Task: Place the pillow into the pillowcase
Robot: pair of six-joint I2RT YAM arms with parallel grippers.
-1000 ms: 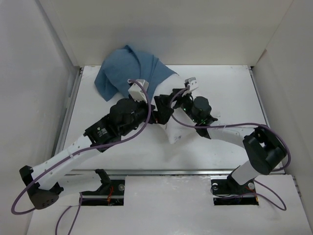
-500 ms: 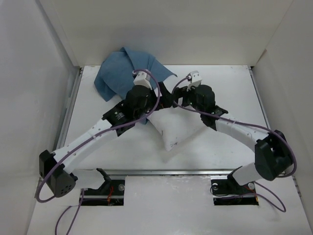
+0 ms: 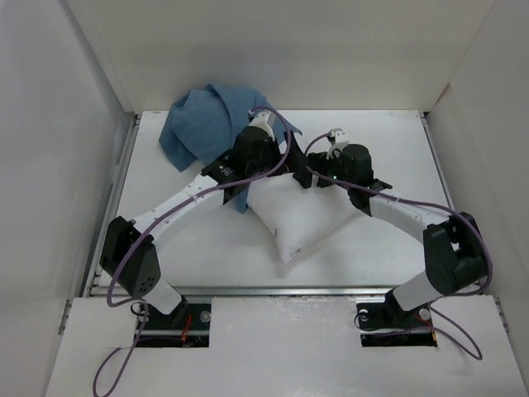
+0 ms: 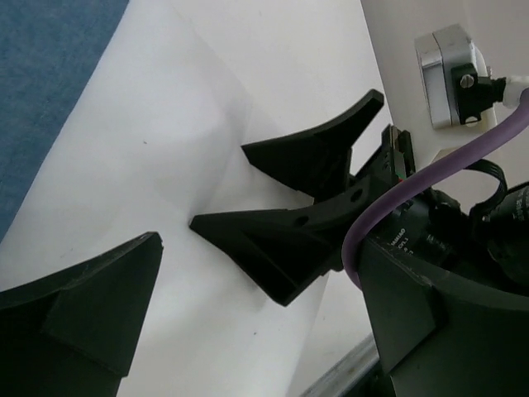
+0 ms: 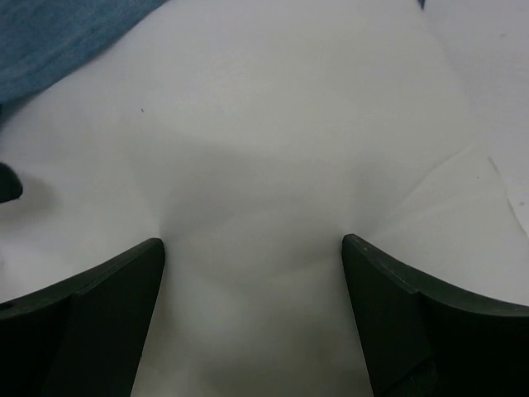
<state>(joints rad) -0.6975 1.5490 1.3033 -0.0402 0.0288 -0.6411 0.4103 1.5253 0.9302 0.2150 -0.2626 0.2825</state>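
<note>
While the pillow (image 3: 297, 219) sits mid-table against the crumpled pillowcase (image 3: 202, 124) at far left, left gripper (image 3: 289, 168) and right gripper (image 5: 252, 244), fingers apart, are over its far edge; next, seemingly, a pinch and push into the case.

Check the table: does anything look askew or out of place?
Yes. The pillowcase is crumpled in a heap at the far left corner, bunched against the back wall rather than lying flat. The pillow lies skewed, diagonal to the table edges.
</note>
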